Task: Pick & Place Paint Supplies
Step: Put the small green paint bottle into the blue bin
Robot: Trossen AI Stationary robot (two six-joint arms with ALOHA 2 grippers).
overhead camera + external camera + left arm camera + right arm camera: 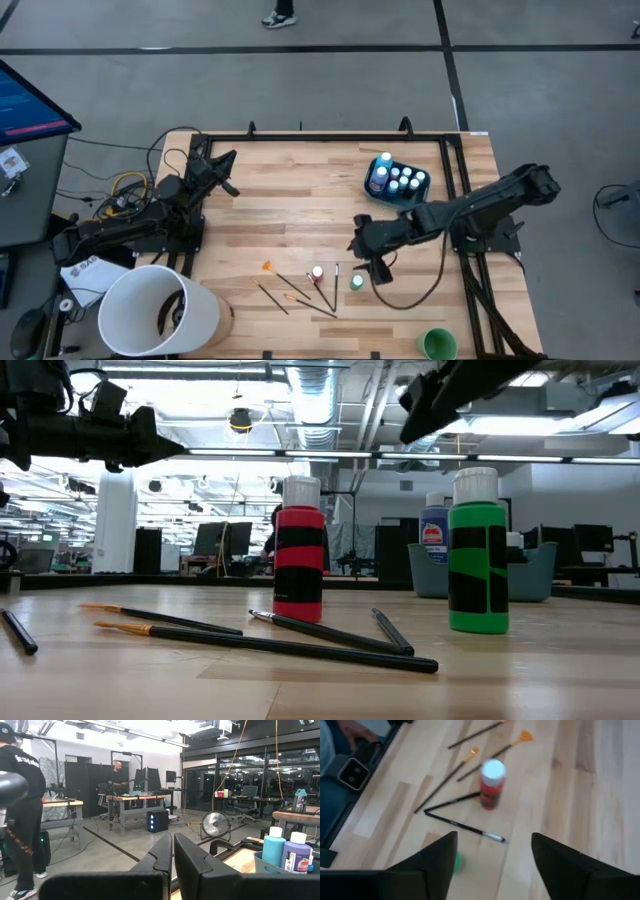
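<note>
Right gripper (492, 865), fingers apart and empty, hangs near the green bottle (357, 283) beside the red bottle (317, 272), not yet lined up to grasp; left gripper (172, 865) parked shut, far left.

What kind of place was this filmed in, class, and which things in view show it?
Probably a robotics lab or workshop: two robot arms at a wooden table, exposed ceiling ducts, and workbenches with equipment and a floor fan behind.
</note>
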